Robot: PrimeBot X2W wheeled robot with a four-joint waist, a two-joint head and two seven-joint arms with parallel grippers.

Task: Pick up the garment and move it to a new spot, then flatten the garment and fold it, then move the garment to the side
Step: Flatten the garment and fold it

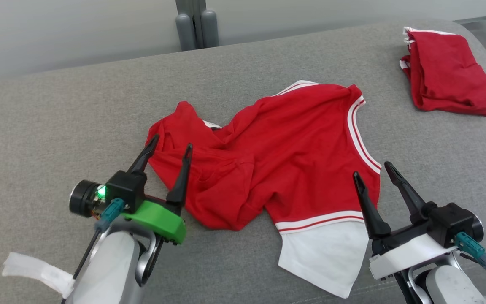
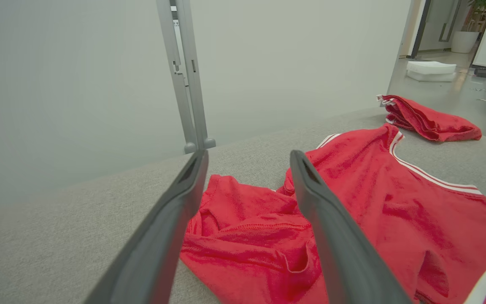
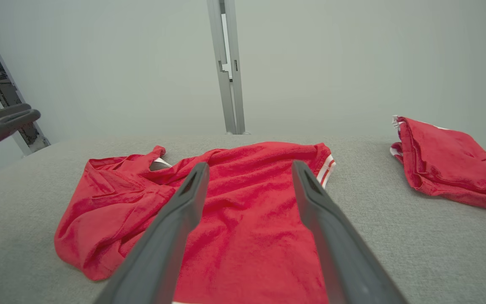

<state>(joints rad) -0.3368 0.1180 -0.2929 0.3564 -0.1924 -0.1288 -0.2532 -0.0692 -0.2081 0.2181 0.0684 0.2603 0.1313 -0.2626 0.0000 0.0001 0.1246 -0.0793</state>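
Both grippers, left (image 1: 170, 145) and right (image 1: 371, 167), are hanging open and empty over the crumpled red shirt (image 1: 285, 152) lying mid-table (image 1: 57, 126); flattening seemingly pending, needing edge grasps.

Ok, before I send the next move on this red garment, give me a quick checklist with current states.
1. Left gripper open and empty: ok.
2. Right gripper open and empty: ok.
3. Red garment lying flat: not ok, its left part is bunched and creased.
4. Folded garment out of the way: ok, it lies apart at the far right.
5. Both grippers' fingertips off the cloth: ok.
6. Bare grey surface on the left for a new spot: ok.
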